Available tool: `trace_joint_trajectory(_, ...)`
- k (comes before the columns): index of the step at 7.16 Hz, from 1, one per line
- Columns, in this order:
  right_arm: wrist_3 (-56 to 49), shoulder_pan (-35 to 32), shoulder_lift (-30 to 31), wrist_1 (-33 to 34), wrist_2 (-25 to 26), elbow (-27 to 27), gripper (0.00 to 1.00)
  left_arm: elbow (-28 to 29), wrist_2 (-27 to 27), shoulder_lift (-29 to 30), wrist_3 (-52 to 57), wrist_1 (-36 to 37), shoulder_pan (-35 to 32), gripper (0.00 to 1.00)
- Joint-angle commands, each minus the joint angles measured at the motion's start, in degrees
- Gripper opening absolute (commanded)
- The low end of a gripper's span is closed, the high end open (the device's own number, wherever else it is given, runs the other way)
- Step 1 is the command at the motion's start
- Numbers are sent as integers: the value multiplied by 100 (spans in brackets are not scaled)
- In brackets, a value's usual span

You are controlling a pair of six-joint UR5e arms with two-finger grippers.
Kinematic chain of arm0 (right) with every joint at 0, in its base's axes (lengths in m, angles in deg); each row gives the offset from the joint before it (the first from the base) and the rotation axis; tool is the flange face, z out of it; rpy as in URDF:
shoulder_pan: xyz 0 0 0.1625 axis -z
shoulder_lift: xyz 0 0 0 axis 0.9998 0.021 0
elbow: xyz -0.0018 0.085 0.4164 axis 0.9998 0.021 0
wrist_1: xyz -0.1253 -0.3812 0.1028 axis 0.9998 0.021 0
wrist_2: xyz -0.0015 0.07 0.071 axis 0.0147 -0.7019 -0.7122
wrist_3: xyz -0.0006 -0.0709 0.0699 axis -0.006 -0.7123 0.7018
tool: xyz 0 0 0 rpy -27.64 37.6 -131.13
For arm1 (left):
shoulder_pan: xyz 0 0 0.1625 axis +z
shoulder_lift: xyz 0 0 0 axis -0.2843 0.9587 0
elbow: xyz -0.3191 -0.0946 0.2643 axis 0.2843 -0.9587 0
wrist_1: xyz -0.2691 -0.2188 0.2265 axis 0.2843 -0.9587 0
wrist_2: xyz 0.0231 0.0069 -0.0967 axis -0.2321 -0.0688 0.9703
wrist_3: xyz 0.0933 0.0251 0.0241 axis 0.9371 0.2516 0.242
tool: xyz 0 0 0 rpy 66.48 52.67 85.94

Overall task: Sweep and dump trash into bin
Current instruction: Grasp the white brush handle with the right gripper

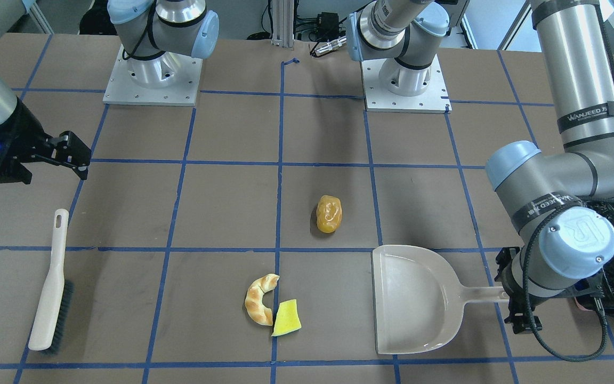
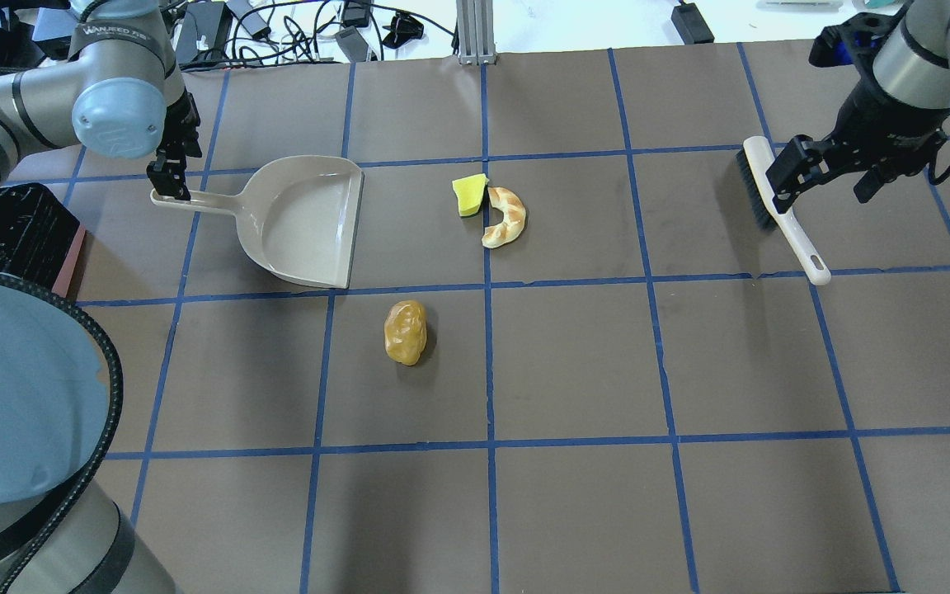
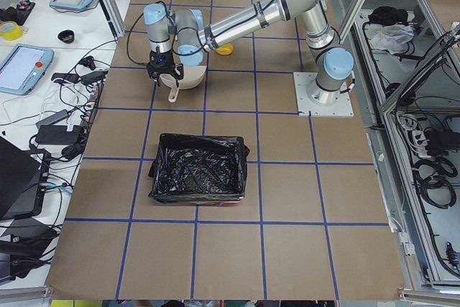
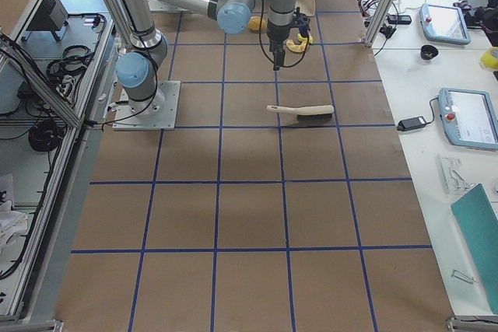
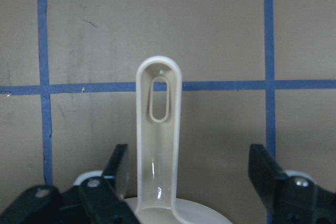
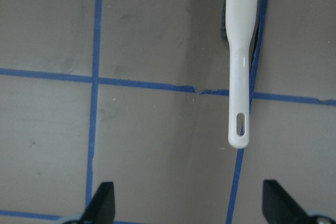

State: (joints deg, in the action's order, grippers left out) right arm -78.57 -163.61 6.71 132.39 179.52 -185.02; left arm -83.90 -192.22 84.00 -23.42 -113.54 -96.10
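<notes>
Trash: curved tan bread piece (image 2: 505,216), flat yellow wedge (image 2: 469,195), glossy orange lump (image 2: 406,332), loose mid-table near beige plastic dustpan (image 2: 310,223); left gripper (image 5: 188,161) jaws apart astride its handle (image 5: 158,145), which sits off-centre, nearer the left finger; right gripper (image 6: 187,190) jaws apart above white-handled brush (image 2: 780,210).

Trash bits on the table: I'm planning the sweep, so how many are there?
3. The croissant piece lies against the yellow wedge, off the open edge of the dustpan; the orange-yellow lump sits apart in a neighbouring grid square. No others show.
</notes>
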Motion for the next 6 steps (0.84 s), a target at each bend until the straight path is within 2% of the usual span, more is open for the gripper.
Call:
trace_joint_trajectory(1,17,46,-753,886,296,-30,100,66,21,59,-160,-35,-4,88)
trace_joint_trajectory(3,-35,55,-1037,986,410,93,100,40,56,199,-248,-35,-22,88)
trace_joint_trajectory(4,-105,55,-1203,1003,750,111,100,-135,30,182,-283,-78,-30,88)
trace_joint_trajectory(6,-585,90,-1512,1240,798,50,99,-409,-32,86,-248,-184,-39,87)
